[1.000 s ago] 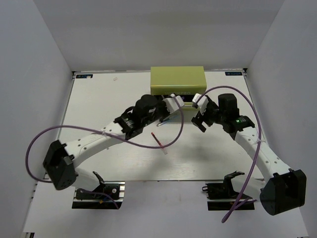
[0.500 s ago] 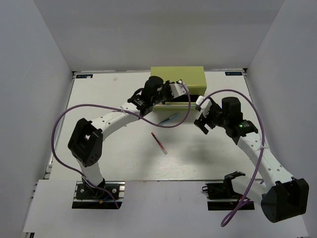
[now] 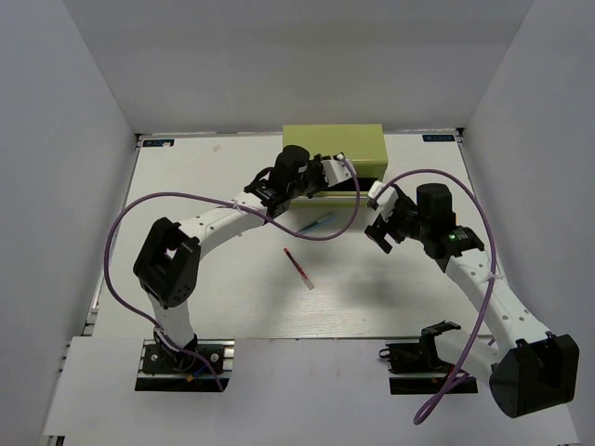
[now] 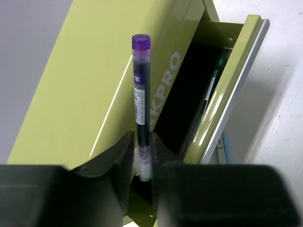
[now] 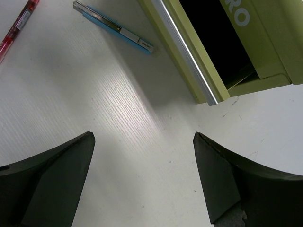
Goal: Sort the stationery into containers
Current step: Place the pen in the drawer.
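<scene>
The yellow-green chest (image 3: 335, 147) stands at the back middle with one drawer (image 4: 226, 90) pulled out. My left gripper (image 3: 332, 173) is at the chest's front, shut on a dark pen with a purple cap (image 4: 140, 90) that points up along the chest's face (image 4: 90, 90), beside the open drawer. A dark greenish pen (image 4: 214, 82) seems to lie inside the drawer. The pale blue box cutter and the red pen with white end (image 3: 298, 268) lie on the table. My right gripper (image 3: 377, 216) is open and empty, right of the blue box cutter and the red pen (image 5: 16, 28).
The white table (image 3: 204, 279) has walls on the left, right and back. The open drawer's silver edge (image 5: 184, 52) juts toward the right gripper (image 5: 143, 139). Purple cables loop over both arms.
My left arm has moved forward and a little down at the chest front with the dark pen in its grip. The right gripper has drawn slightly right.
</scene>
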Action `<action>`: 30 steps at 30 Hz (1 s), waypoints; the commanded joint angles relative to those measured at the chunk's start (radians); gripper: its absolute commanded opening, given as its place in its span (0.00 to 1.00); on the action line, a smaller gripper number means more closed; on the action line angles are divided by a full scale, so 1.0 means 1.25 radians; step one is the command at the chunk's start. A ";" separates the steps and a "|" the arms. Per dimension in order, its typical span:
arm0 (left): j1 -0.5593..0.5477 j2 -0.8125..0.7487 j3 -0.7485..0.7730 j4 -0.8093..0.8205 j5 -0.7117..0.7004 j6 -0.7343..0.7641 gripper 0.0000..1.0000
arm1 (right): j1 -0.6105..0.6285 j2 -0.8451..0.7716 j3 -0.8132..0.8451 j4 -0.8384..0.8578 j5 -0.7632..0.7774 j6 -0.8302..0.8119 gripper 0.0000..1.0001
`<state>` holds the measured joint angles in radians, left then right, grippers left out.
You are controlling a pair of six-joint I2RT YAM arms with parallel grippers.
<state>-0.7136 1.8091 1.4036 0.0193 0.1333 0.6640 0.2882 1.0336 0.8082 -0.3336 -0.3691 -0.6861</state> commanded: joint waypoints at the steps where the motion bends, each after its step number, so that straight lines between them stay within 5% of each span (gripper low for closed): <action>1: 0.004 -0.020 -0.006 0.047 -0.019 -0.027 0.34 | -0.006 0.004 0.009 0.018 -0.015 0.004 0.90; 16: -0.006 -0.138 -0.023 0.072 -0.055 -0.113 0.77 | -0.001 0.021 0.001 -0.036 -0.134 -0.015 0.90; 19: -0.006 -0.237 -0.050 0.042 -0.141 -0.241 0.85 | 0.011 0.044 0.005 -0.058 -0.206 -0.045 0.90; 23: 0.004 -0.383 -0.148 -0.065 -0.275 -0.573 0.96 | 0.078 0.093 0.005 -0.048 -0.193 -0.068 0.87; 30: 0.004 -0.659 -0.412 -0.250 -0.390 -0.922 0.96 | 0.257 0.293 0.117 -0.041 -0.127 0.008 0.68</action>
<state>-0.7120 1.0676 1.0077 -0.1135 -0.2348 -0.1875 0.5243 1.3228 0.8627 -0.4000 -0.5560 -0.7410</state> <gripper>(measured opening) 0.964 0.698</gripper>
